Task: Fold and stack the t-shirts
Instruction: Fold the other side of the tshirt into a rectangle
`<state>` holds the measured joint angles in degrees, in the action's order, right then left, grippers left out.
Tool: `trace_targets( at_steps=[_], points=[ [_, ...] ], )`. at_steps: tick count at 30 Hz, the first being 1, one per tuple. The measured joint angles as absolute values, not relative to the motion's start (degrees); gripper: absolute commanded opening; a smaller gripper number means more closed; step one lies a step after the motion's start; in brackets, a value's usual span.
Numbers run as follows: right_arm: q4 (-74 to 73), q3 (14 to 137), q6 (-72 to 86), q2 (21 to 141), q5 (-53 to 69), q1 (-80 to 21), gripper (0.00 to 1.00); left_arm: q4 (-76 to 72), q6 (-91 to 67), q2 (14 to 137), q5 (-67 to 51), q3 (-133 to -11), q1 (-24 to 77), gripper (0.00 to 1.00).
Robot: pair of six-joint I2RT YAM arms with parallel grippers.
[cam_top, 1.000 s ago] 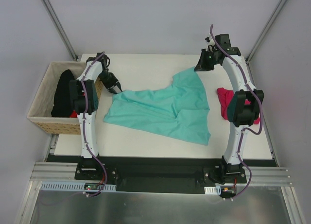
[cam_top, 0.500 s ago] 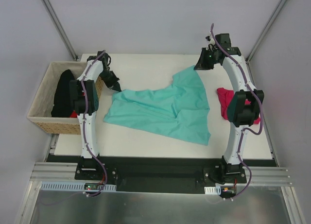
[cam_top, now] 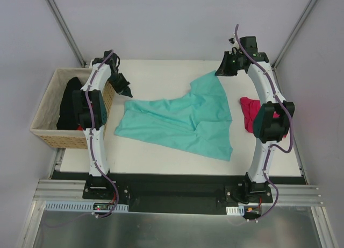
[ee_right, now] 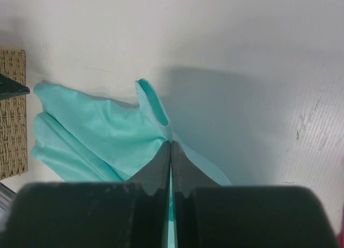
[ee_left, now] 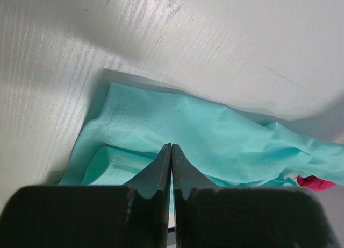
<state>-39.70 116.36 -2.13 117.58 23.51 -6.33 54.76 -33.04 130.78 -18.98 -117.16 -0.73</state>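
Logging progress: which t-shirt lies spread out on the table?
The teal-green t-shirt; the magenta-pink one is bunched beside the right arm, the black one sits in the basket.

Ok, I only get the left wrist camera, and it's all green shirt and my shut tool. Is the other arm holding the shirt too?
Observer: Yes. The right tool is shut on the teal t-shirt at its far right corner.
Operator: And where's that pink bit I can just see?
Observer: That's a magenta t-shirt, crumpled on the table to the right of the teal one, partly behind the right arm.
Operator: Are there more clothes anywhere?
Observer: Yes, black cloth is heaped in a woven basket off the table's left edge.
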Motion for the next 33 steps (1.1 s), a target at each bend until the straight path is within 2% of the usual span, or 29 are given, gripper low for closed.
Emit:
trace_targets(
  at_steps=[22, 24, 30, 33],
  points=[
    [-39.5, 116.3, -2.2, 117.6, 23.4, -6.3, 0.01, 53.6, -33.2, 130.1, -15.9, -115.3, -1.7, 0.0],
    [-39.5, 116.3, -2.2, 117.6, 23.4, -6.3, 0.01, 53.4, -33.3, 130.1, -15.7, -115.3, -2.1, 0.09],
    [-39.8, 116.3, -2.2, 117.6, 23.2, -6.3, 0.01, 53.2, -33.4, 130.1, -11.9, -115.4, -2.4, 0.26],
    [-39.9, 116.3, -2.2, 117.6, 23.2, -6.3, 0.01, 53.7, -32.9, 130.2, -9.5, -115.6, -2.4, 0.25]
  ],
)
